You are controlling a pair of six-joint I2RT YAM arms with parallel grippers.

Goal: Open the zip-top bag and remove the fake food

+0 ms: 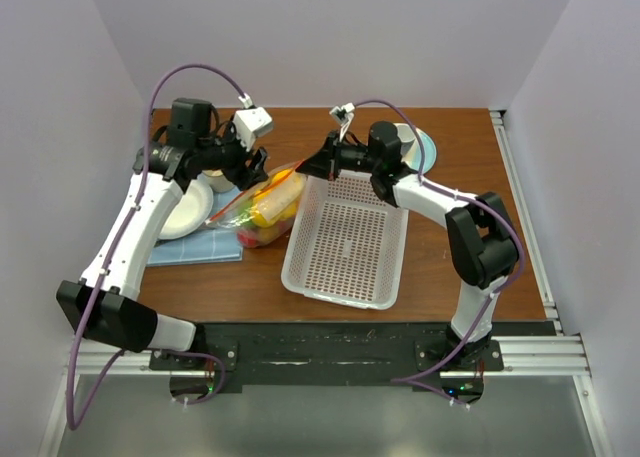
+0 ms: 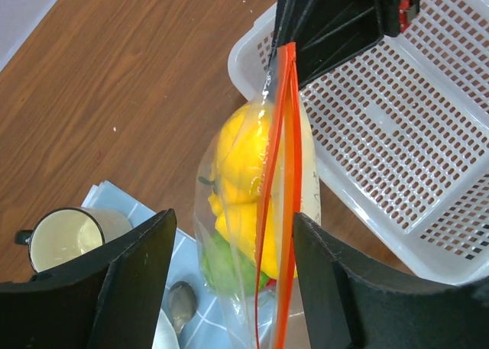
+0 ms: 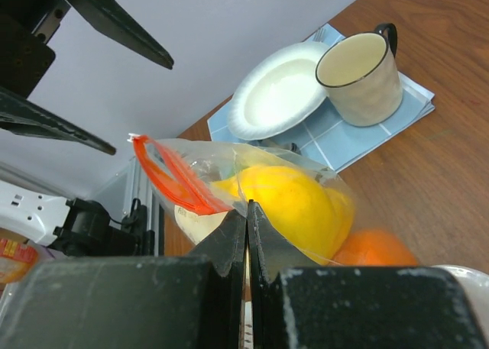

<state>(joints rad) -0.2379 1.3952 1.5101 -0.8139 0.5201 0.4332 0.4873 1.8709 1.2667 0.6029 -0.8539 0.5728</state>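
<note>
Fingers (image 2: 134, 288) of our left gripper (image 2: 231, 218) stand wide apart at the bottom of the left wrist view, one on each side of the bag (image 2: 248, 234), and they grip nothing; the red zip strip (image 2: 288, 135) runs up between them without touching either. At the top of that frame our right gripper (image 2: 284, 50) has its fingers pressed together on the far end of the strip. The right wrist view shows the same pinch from behind, the two black fingers (image 3: 221, 250) tight together at bottom centre with clear plastic caught at their tips. We see the strip as two red lines side by side, but whether the zip is open we cannot tell. Inside the bag sits the toy food (image 2: 241, 166): a large yellow piece in the middle of the frame, something green (image 2: 221, 261) below it, and, in the right wrist view, an orange piece (image 3: 374, 250) at the lower right. From above, the bag stretches between the two grippers left of centre, its full end low and just beside the left rim of the white basket (image 1: 345, 247); whether it rests on the table (image 1: 450, 267) we cannot tell. Further left, a white plate (image 1: 180, 217) and a cup (image 2: 65, 238) sit on a blue cloth (image 1: 195, 249).
</note>
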